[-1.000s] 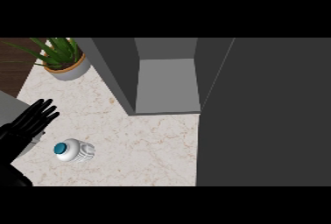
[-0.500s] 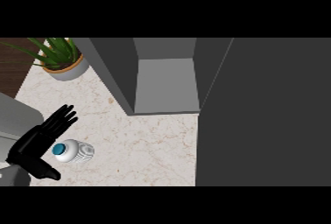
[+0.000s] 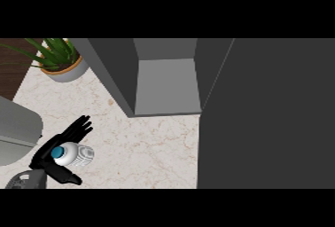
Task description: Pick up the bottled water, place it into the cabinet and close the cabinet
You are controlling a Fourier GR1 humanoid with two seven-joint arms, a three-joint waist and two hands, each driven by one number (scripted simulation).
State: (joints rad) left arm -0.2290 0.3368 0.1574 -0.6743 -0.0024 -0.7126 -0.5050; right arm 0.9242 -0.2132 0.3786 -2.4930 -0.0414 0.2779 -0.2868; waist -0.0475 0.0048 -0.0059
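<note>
Bottled water (image 3: 73, 154) stands upright at the lower left of the head view, seen from above as a teal cap ringed by a ribbed white body, so its long axis points up toward the camera. The left robot hand (image 3: 57, 156) lies just to its left and partly beneath it in the frame, fingers (image 3: 77, 128) stretched straight toward the upper right past the bottle, thumb (image 3: 67, 177) reaching below it. The hand is open, cupping the bottle's side without curling round it, as far as this view shows. The right robot hand is nowhere in frame. The open cabinet (image 3: 165, 84) sits at the upper centre, well apart from the bottle, up and to the right across the marbled tabletop (image 3: 150, 150). Its dark door (image 3: 268, 115) fills the right side. A potted plant (image 3: 57, 62) sits at the upper left.
</note>
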